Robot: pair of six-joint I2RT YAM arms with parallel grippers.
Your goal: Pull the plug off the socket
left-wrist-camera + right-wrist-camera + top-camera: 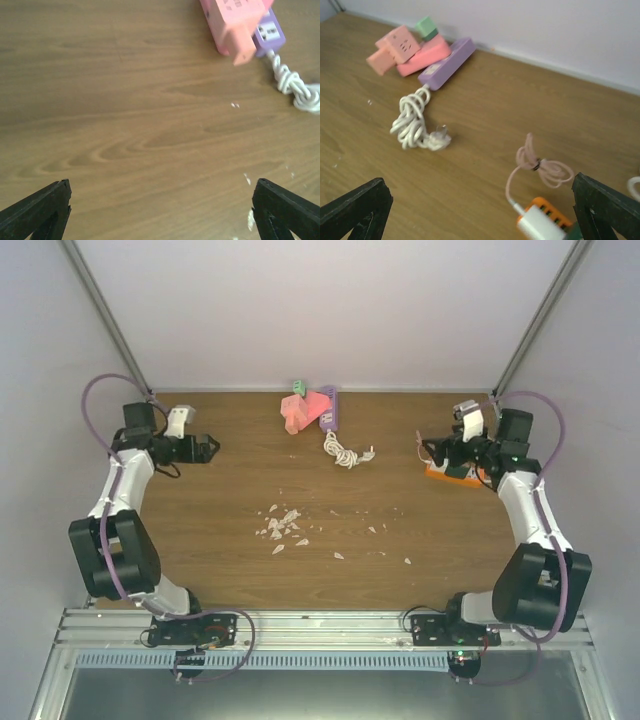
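socket (547,210) sat on the desk (200,530), white plug (536,226) seated; right tool (480,215) hung spread wide beside it, likely readying a grab; left tool (160,212) gaped empty, well apart.

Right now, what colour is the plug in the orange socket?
White. The plug shows best in the right wrist view, on the orange socket.

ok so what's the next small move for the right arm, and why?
Probably ease the right gripper toward the white plug until the plug is centred in its grasp. The jaws stand open and empty, and the plug, seated in the orange socket, lies low and off-centre in the right wrist view. The left gripper is far off.
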